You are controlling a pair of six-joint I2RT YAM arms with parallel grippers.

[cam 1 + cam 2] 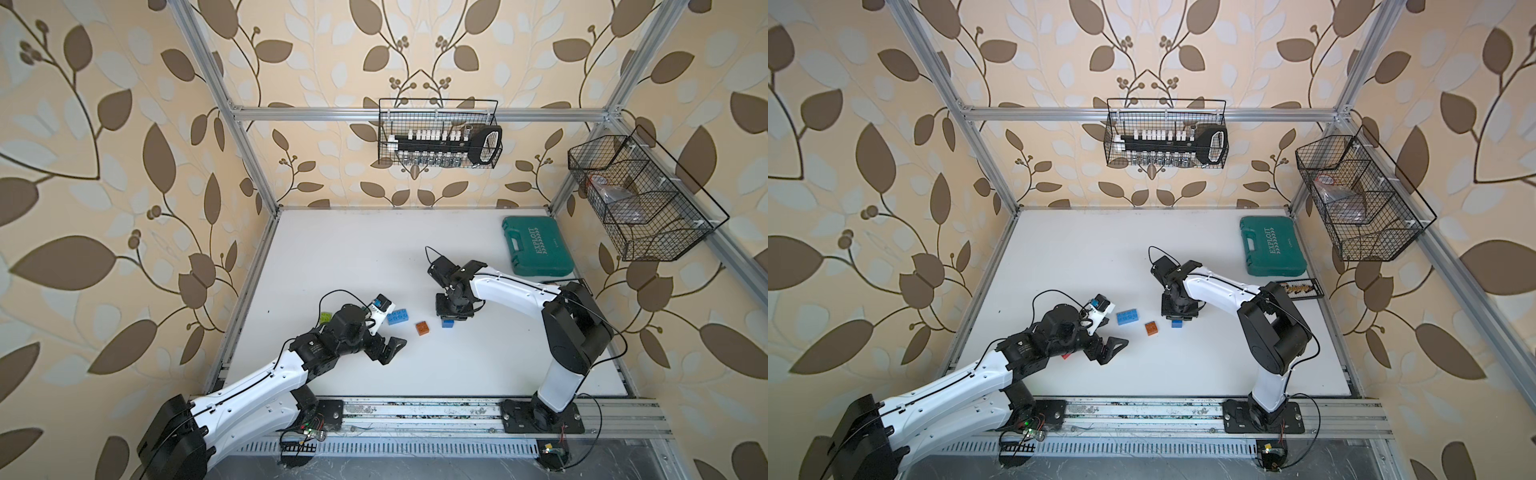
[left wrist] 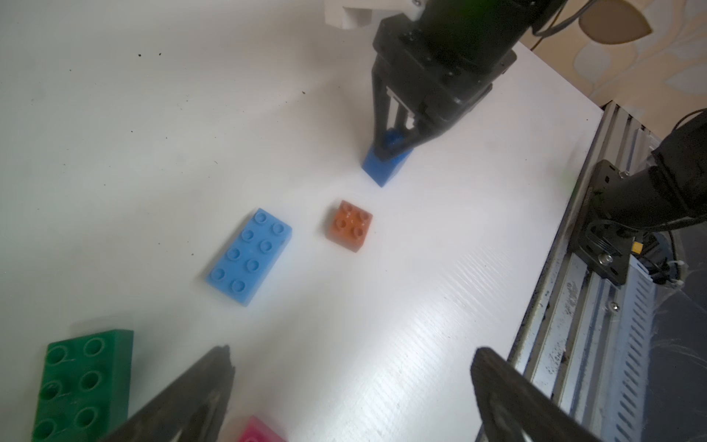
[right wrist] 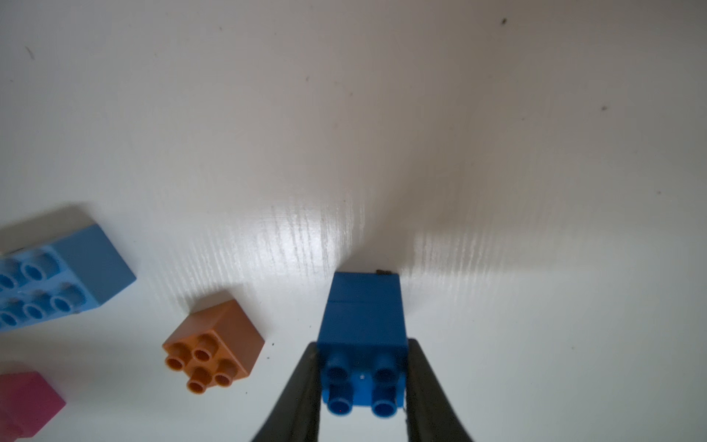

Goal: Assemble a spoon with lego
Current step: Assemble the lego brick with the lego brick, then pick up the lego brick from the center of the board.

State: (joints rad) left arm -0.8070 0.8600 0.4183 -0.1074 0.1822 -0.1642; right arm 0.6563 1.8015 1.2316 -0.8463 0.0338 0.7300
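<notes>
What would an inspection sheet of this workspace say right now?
Surface: white table, a few dark specks.
Job's things: blue stack of two bricks standing; light-blue brick, orange brick, green brick, pink brick, lime brick loose.
Clutter: teal case at the far right corner.
Grippers: left tool open, empty; right tool opening around the blue stack.
Cables: black cable loops at both wrists, none among the bricks.
Surroundings: aluminium frame, leaf wallpaper, back basket, side basket.
</notes>
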